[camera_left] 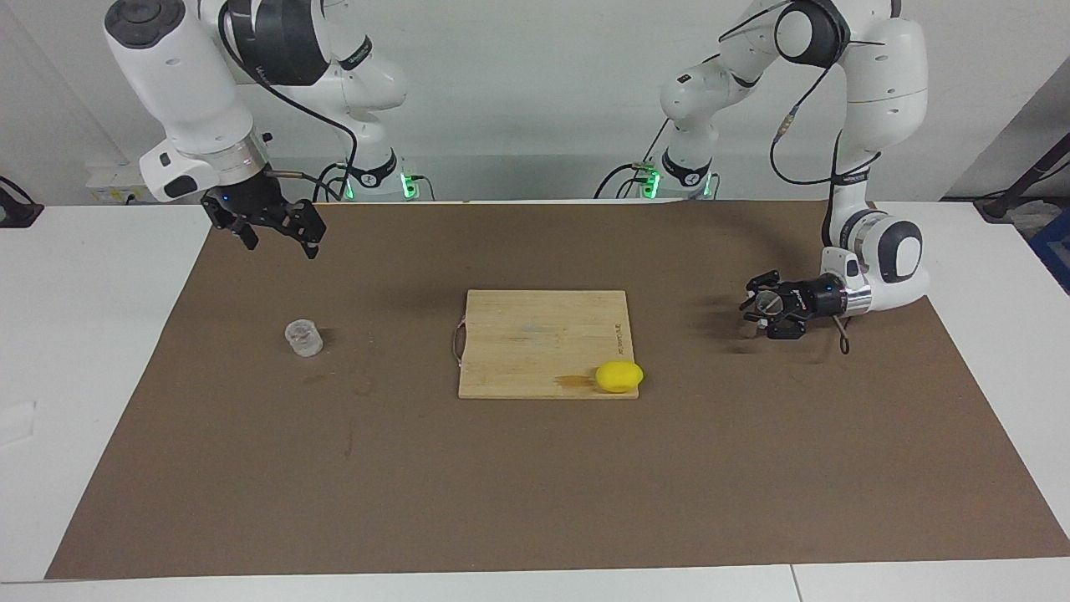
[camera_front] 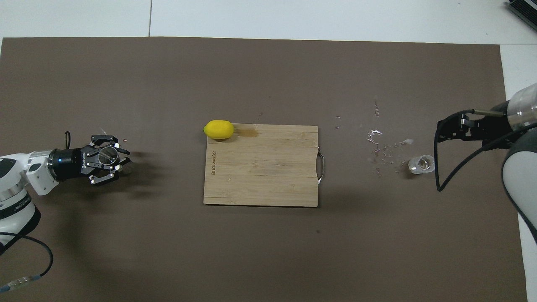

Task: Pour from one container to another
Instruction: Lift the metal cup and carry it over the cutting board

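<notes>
Meanwhile the left gripper (camera_left: 767, 311) carries the metal jigger (camera_front: 110, 154) clamped above the mat as the right gripper (camera_left: 269, 227) waits wide open near the glass cup (camera_left: 303, 338), where a tilted jigger risks slipping.

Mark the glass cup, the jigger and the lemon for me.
glass cup (camera_left: 303, 337): facing view, side wall.
jigger (camera_front: 110, 154): overhead view, open mouth.
lemon (camera_left: 619, 376): facing view, middle of the peel.

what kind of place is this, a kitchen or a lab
Likely a robotics lab staged as a bar or kitchen task: two arms at a white table with a brown mat, a cutting board and lemon.
</notes>
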Robot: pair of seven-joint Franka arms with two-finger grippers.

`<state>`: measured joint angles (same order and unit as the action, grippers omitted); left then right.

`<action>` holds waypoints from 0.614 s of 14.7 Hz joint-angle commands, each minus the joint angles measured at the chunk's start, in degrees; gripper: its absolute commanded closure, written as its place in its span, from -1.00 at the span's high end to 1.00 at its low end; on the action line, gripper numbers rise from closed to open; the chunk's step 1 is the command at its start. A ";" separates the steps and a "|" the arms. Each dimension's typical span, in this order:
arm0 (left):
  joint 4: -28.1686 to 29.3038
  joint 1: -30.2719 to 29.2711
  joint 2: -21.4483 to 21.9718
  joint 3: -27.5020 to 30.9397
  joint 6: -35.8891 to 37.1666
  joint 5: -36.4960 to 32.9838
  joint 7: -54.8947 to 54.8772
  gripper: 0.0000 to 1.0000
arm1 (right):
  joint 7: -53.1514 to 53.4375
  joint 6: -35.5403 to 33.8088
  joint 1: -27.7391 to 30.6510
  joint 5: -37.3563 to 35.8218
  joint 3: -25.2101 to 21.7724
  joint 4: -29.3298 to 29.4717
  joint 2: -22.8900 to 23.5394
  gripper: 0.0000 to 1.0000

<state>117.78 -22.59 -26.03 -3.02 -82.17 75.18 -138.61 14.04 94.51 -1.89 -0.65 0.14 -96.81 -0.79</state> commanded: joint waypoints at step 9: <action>1.31 13.09 7.38 -0.85 1.67 10.16 0.62 -0.59 | -1.03 0.68 0.57 1.45 0.12 -1.36 -1.23 1.00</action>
<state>116.78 -11.04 -22.28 -4.52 -80.89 83.88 -138.53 14.04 94.51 -1.89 -0.65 0.14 -96.81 -0.79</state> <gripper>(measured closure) 0.793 0.000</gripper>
